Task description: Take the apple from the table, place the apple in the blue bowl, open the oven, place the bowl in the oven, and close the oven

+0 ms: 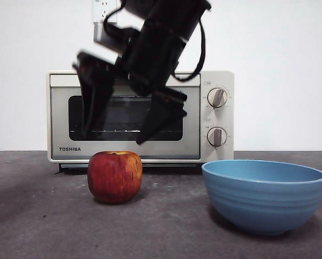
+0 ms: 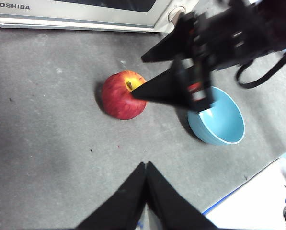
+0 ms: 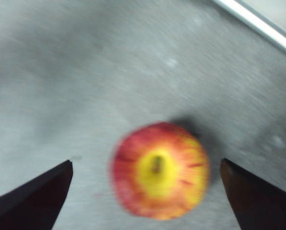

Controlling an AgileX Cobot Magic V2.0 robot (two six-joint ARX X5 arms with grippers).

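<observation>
From the front view I see the right end effector [image 1: 120, 127] hanging above the apple [image 1: 115, 176], its two black jaws spread wide and their tips just clear of the fruit's top. The apple sits on the counter [image 1: 36, 216] in front of the oven [image 1: 140, 116], whose door is shut, and the blue bowl [image 1: 264, 195] stands empty, apart from the apple on the knob side of the oven.

In the left wrist view I look down from higher up: the apple lies near the oven's front, the bowl [image 2: 218, 120] beside it, and the right end effector [image 2: 152, 72] reaches in over both, one jaw tip crossing the apple's [image 2: 119, 96] yellow top. My left end effector [image 2: 146, 165] is well back from the apple, its jaws pressed together on nothing.

The right wrist view is blurred, but it alone shows the apple [image 3: 159, 170] lying between the spread jaws of the right end effector [image 3: 146, 167], stem dimple facing the camera, with clear counter [image 3: 85, 72] on each side of it.
</observation>
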